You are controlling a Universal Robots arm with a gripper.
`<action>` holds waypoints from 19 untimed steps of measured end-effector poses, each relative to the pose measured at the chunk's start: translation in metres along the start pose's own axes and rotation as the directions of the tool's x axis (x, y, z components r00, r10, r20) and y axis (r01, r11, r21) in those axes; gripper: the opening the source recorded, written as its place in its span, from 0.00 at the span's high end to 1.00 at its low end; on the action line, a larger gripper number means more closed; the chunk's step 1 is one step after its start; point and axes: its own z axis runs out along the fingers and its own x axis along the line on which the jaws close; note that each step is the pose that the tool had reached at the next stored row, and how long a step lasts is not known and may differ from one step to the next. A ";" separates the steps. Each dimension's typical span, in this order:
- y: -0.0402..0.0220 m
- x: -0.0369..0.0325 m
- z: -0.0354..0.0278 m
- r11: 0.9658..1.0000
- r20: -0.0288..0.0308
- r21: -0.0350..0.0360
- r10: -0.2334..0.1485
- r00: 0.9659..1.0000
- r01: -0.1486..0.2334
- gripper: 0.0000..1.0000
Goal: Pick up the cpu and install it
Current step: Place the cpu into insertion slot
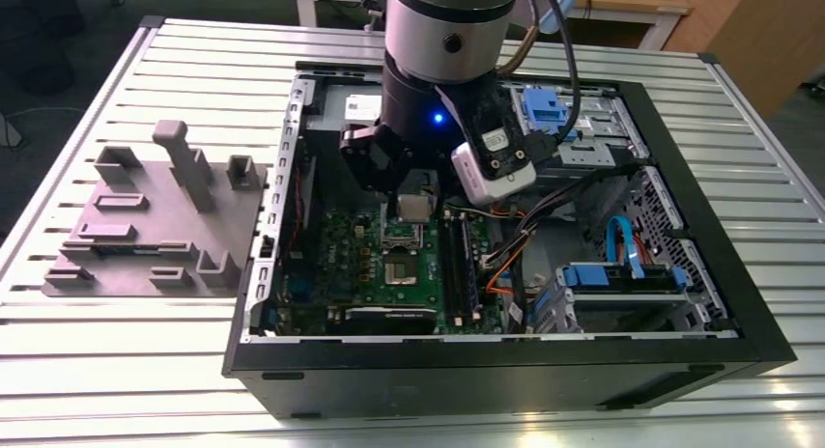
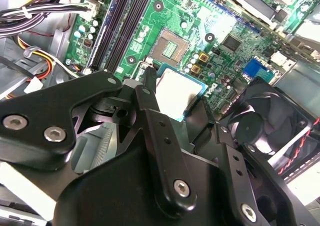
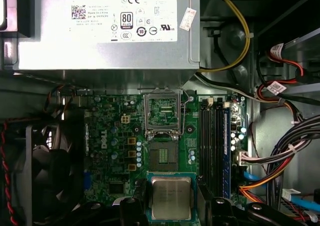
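Note:
The cpu (image 3: 171,197), a flat square chip with a silver top, hangs between my gripper's (image 3: 171,208) black fingers (image 3: 134,208), which are shut on its edges. It is held a little above the green motherboard (image 3: 112,151), close to the open socket (image 3: 163,156), whose metal frame (image 3: 162,113) is flipped up. The second wrist view shows the cpu (image 2: 176,90) in the gripper (image 2: 175,99) with the socket (image 2: 170,48) beyond it. In the exterior view the gripper (image 1: 412,202) reaches down into the computer case (image 1: 722,303) with the cpu (image 1: 412,210) just above the socket (image 1: 404,238).
A grey power-supply box (image 3: 105,25) lies just beyond the socket. Memory slots (image 3: 215,146) and bundled cables (image 3: 280,161) run on one side, a black fan (image 3: 45,171) on the other. A grey fixture block (image 1: 155,226) stands on the slatted table at the exterior view's left.

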 end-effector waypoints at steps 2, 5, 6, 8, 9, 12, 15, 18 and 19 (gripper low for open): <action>0.0000 0.0000 0.0022 1.000 0.000 0.000 0.000 1.000 0.000 0.53; 0.0000 -0.0001 0.0069 1.000 0.000 0.000 0.000 1.000 0.000 0.53; -0.0001 -0.0001 0.0085 1.000 0.000 0.000 0.000 1.000 0.000 0.53; -0.0001 -0.0001 0.0114 1.000 0.000 0.000 0.000 1.000 0.000 0.53; -0.0001 -0.0002 0.0128 1.000 0.000 0.000 0.000 1.000 0.000 0.53; -0.0002 -0.0002 0.0177 1.000 0.000 0.000 0.000 1.000 0.000 0.53; -0.0002 -0.0003 0.0231 1.000 0.000 0.000 0.000 1.000 0.000 0.53; -0.0002 -0.0004 0.0287 1.000 0.000 0.000 0.000 1.000 0.000 0.53; -0.0003 -0.0004 0.0304 1.000 0.000 0.000 0.000 1.000 0.000 0.53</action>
